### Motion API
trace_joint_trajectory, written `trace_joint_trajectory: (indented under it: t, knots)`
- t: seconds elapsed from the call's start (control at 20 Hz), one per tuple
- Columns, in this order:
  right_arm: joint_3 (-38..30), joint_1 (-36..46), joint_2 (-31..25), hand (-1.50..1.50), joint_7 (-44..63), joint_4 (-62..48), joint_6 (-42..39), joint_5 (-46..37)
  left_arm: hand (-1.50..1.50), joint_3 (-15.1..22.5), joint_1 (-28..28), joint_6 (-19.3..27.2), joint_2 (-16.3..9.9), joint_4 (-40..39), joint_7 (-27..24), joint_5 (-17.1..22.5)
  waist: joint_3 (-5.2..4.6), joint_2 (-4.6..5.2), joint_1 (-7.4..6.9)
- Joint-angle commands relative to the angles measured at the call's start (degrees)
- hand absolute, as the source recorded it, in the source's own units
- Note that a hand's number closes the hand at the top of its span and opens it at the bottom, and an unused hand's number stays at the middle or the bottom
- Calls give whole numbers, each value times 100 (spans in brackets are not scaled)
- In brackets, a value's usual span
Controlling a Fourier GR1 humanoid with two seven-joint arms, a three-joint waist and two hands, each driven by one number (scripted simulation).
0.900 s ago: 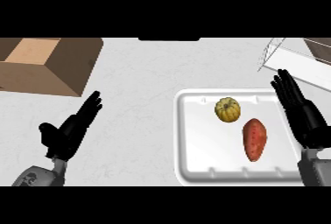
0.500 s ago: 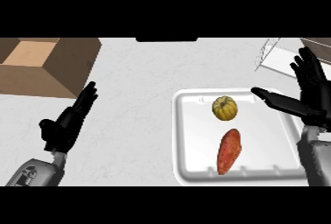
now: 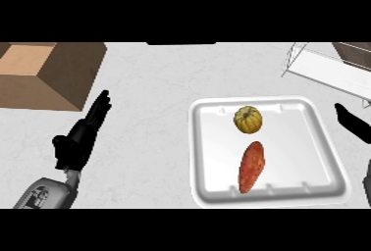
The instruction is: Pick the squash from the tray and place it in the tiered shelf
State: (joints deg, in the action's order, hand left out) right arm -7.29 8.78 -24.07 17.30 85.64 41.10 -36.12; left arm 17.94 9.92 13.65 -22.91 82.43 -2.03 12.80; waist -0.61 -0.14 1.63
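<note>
Head view: squash [image 3: 248, 119] sits left of the right robot hand [image 3: 354, 123] — fingers can't tell. Looks small, hard, ribbed, probably rolls — grab across its middle.

Count: 1 squash [image 3: 248, 119] and 1 sweet potato [image 3: 251, 166], both in 1 tray [image 3: 321, 147] just left of the right hand [image 3: 353, 123]. 1 box [image 3: 43, 73] beyond the left hand [image 3: 81, 138], 1 shelf [image 3: 330, 68] beyond the right; 2 hands total.
</note>
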Motion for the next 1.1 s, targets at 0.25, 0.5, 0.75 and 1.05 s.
trace_joint_trajectory:
  t: [0.25,0.5,0.75,1.05]
  knots:
    - [1273,-4,1197,-150,2325,955,-1192,-2722,0,213,186,328,402,-42,168,-339,28,-14,-112]
    - [1946,921,1671,-150,3846,1019,-2897,-3947,0,148,427,245,473,-243,238,-312,25,2,-188]
    - [1995,2048,2131,-150,5020,782,-4830,-4125,0,221,143,64,434,-414,-221,-432,34,8,-227]
    - [1910,2662,2395,-150,5762,-236,-6406,-3688,0,109,374,3,350,-225,92,-345,35,12,-338]
